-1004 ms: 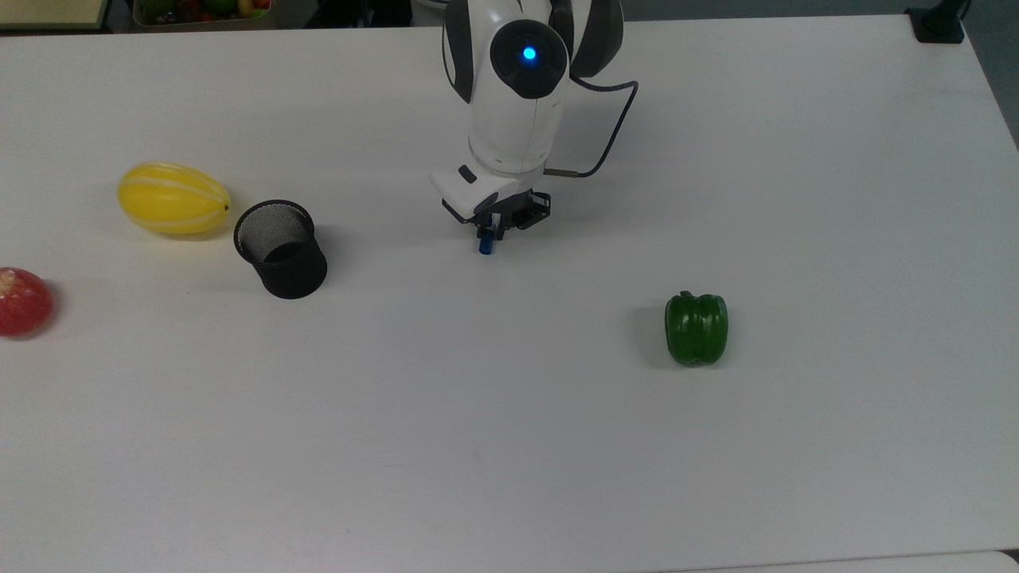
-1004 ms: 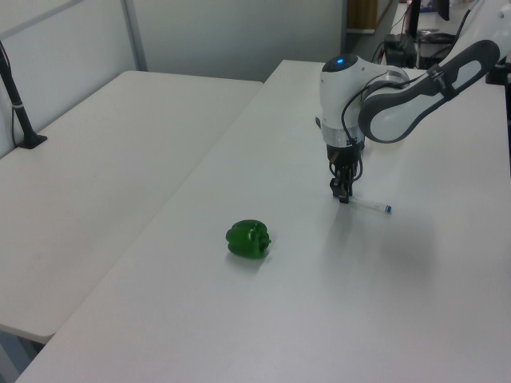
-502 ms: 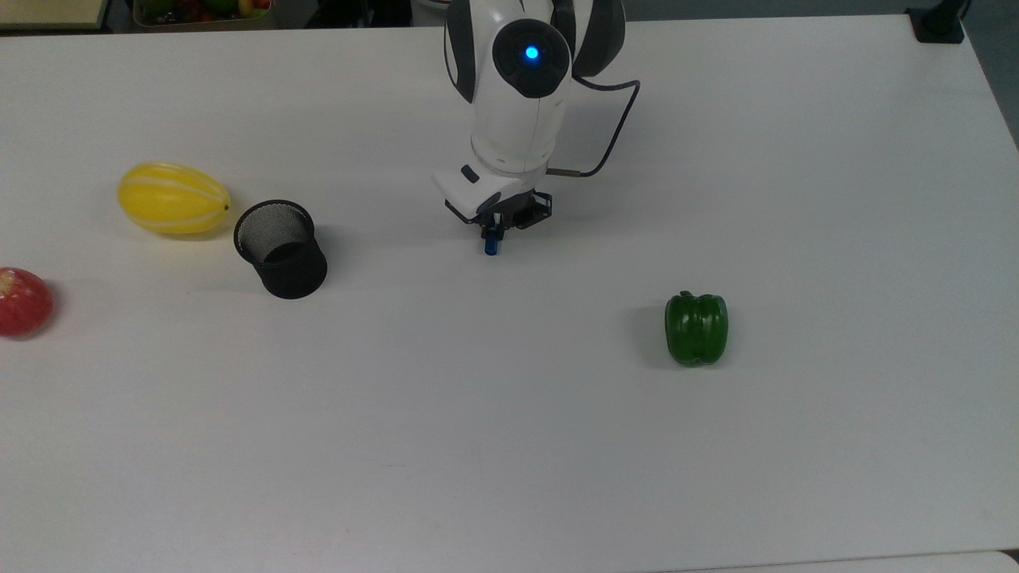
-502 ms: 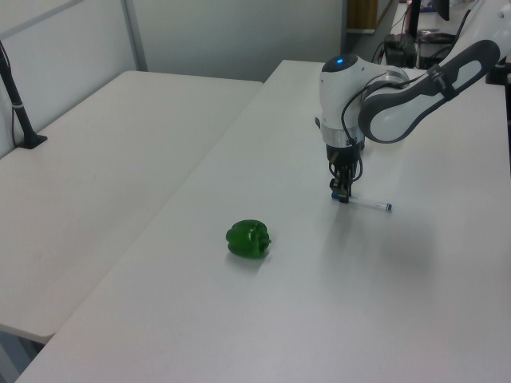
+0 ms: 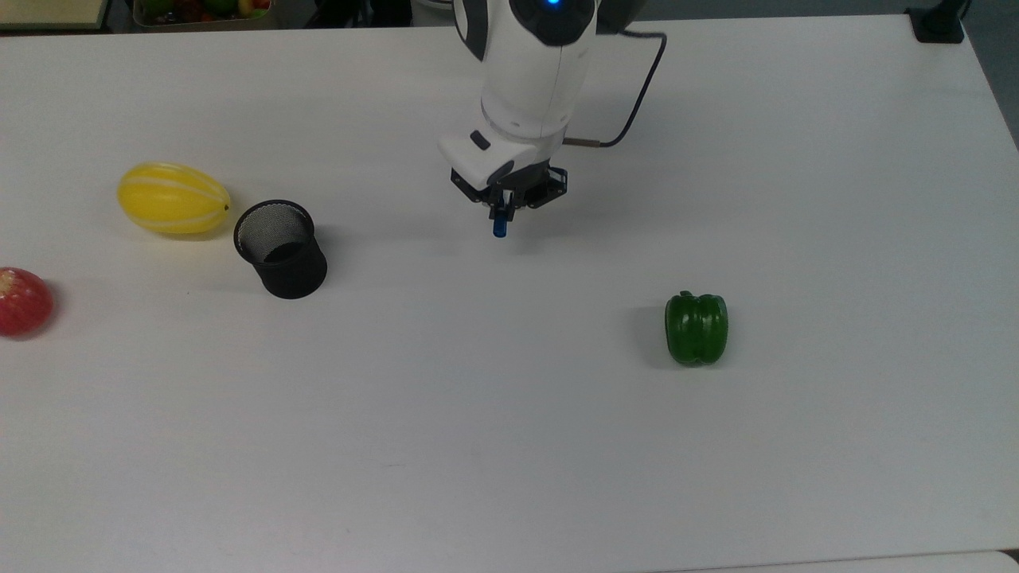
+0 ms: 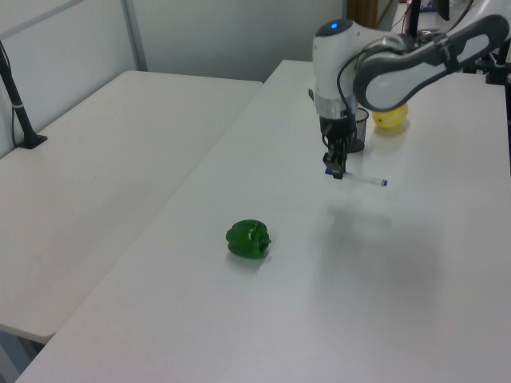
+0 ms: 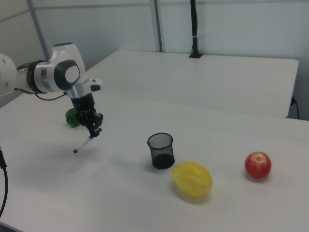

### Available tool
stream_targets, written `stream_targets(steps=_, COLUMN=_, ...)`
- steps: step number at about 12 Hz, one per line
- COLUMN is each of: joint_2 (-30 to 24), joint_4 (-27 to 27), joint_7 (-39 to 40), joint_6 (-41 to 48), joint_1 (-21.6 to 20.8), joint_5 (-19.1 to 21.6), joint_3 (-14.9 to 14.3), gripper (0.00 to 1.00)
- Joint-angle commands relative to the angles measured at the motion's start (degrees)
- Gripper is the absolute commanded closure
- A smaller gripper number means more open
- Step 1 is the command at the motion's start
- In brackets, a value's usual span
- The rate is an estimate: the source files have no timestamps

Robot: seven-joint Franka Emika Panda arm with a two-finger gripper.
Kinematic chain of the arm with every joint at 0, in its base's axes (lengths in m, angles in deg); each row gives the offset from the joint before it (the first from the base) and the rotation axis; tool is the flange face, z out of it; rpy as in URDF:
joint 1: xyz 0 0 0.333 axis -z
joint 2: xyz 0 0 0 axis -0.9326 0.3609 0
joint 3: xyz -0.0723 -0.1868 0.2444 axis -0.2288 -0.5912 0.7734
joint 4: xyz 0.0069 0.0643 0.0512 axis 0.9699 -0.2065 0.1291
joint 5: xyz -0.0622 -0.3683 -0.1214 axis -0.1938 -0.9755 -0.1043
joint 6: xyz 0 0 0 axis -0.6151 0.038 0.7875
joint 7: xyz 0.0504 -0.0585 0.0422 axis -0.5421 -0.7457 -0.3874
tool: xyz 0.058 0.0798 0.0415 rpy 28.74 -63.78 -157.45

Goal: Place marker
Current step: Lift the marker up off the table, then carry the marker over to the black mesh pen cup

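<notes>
My gripper is shut on the marker, whose blue tip pokes out below the fingers in the top view. In the left view the marker sticks out sideways from the gripper, hanging above the table with its shadow underneath. The right view has the white barrel of the marker slanting down to the right view's left from the gripper. The black mesh cup stands upright and empty, well to the top view's left of the gripper; the cup is apart from the marker.
A yellow melon lies just beyond the cup, and a red apple sits at the top view's left edge. A green pepper rests on the white table toward the top view's right. A second table adjoins.
The arm has risen and carried the marker up off the table. In the left view the cup and melon now show behind the raised gripper.
</notes>
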Motion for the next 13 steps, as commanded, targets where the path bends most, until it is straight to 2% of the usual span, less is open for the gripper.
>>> stream_targets(steps=1, joint_2=-3.88, joint_4=3.53, joint_7=-0.37, joint_6=7.46, joint_1=-0.3, joint_5=0.39, joint_3=0.08, gripper=0.86)
stream_targets(steps=3, joint_2=-6.16, joint_4=6.33, joint_7=2.25, joint_6=12.36, joint_1=0.14, joint_5=1.7, joint_3=0.08, gripper=0.87)
stream_targets(steps=5, joint_2=-8.62, joint_4=8.89, joint_7=5.51, joint_6=17.73, joint_1=0.32, joint_5=4.77, joint_3=-0.53, gripper=0.87)
stream_targets(steps=8, joint_2=-8.81, joint_4=10.13, joint_7=6.84, joint_6=19.51, joint_1=0.66, joint_5=4.88, joint_3=-0.8, gripper=0.87)
stream_targets(steps=11, joint_2=-9.33, joint_4=10.13, joint_7=7.45, joint_6=19.16, joint_1=4.08, joint_5=3.91, joint_3=-0.97, gripper=0.87)
stream_targets(steps=13, joint_2=-9.95, joint_4=10.13, joint_7=9.91, joint_6=19.16, joint_1=7.94, joint_5=3.91, joint_3=-1.06, gripper=0.87)
